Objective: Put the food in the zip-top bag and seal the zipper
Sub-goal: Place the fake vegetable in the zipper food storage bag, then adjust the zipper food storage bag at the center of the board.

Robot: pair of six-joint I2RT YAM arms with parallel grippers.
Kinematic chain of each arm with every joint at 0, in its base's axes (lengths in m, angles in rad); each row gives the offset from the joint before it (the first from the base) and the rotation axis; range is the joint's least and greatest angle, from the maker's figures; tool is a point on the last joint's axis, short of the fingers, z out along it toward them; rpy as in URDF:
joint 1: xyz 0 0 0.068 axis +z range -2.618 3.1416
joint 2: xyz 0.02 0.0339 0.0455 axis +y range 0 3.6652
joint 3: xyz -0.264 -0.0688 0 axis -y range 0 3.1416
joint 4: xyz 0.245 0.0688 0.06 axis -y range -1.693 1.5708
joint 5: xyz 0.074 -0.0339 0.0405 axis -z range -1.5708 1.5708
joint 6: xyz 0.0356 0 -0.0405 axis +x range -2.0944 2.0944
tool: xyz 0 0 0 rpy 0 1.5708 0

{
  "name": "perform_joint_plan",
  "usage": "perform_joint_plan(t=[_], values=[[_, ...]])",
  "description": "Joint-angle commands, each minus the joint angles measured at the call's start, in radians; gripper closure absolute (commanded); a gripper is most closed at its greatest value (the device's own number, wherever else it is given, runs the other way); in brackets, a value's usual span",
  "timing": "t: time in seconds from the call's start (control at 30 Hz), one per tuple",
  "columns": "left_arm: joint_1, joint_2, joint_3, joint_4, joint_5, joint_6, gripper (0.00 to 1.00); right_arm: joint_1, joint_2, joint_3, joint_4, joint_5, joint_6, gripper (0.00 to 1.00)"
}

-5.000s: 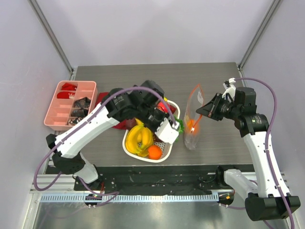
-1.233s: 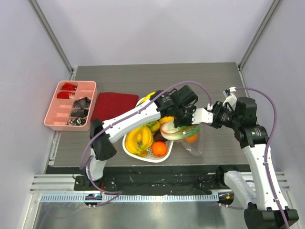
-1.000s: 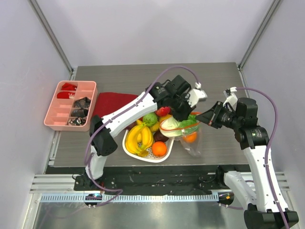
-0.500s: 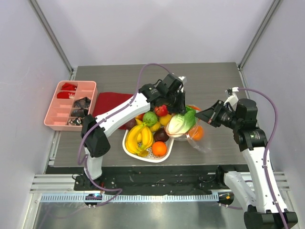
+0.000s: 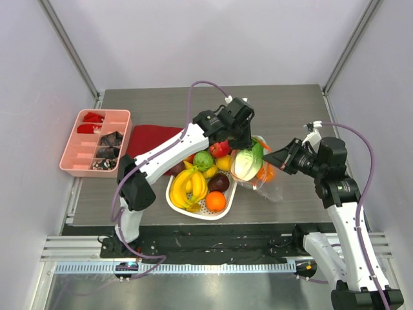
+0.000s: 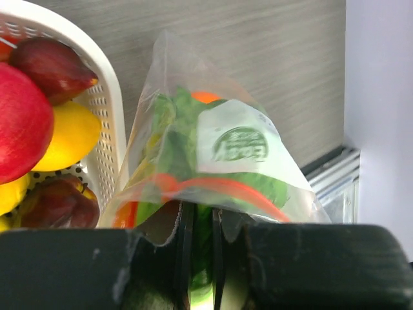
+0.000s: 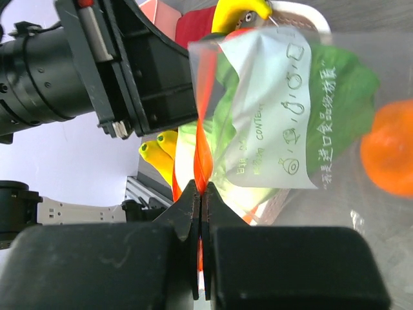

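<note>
The clear zip-top bag (image 5: 273, 188) lies tilted to the right of the white basket (image 5: 173, 200). A pale-green cabbage (image 5: 247, 163) sits in its mouth and an orange (image 5: 265, 173) lies deeper inside. My left gripper (image 5: 244, 144) reaches down from the far side. In the left wrist view it (image 6: 199, 213) is shut on a green cabbage leaf (image 6: 199, 284), just behind the zipper (image 6: 226, 187). My right gripper (image 5: 279, 157) is shut on the red-orange zipper (image 7: 202, 129) at the bag's right side. The right wrist view shows the cabbage (image 7: 335, 84) and the orange (image 7: 387, 158) through the plastic.
The basket holds bananas (image 5: 187, 187), an orange (image 5: 216, 201), a red apple (image 5: 219, 148), a green fruit (image 5: 203, 160) and a dark purple one (image 5: 219, 182). A dark red cloth (image 5: 151, 139) and a pink compartment tray (image 5: 95, 142) lie to the left. The table's front edge runs just below the basket.
My left wrist has swung back over the basket's far rim, still holding the cabbage, which now stands more upright in the bag's mouth. The bag has tipped rightward.
</note>
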Motion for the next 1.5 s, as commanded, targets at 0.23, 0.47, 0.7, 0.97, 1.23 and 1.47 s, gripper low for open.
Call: perform_joint_plan(t=[0.23,0.47,0.7,0.97,1.23,1.47], values=[[0.013,0.022,0.023,0.067,-0.087,-0.236,0.99,0.006,0.056,-0.028,0.168,-0.068,0.167,0.99],[0.011,-0.011,0.003,0.069,-0.078,-0.012,0.45,0.006,0.092,0.001,0.229,-0.099,0.229,0.99],[0.097,-0.251,-0.259,0.22,0.159,0.12,0.1,-0.021,0.089,-0.013,0.222,-0.106,0.244,0.99],[0.123,-0.414,-0.341,0.254,0.214,0.416,0.33,-0.031,0.078,-0.003,0.22,-0.125,0.221,0.99],[0.14,-0.333,-0.3,0.069,0.084,0.404,0.35,-0.031,0.075,0.027,0.219,-0.139,0.175,0.99],[0.138,-0.244,-0.297,0.008,0.197,0.363,0.49,-0.031,0.055,0.038,0.21,-0.137,0.152,0.99]])
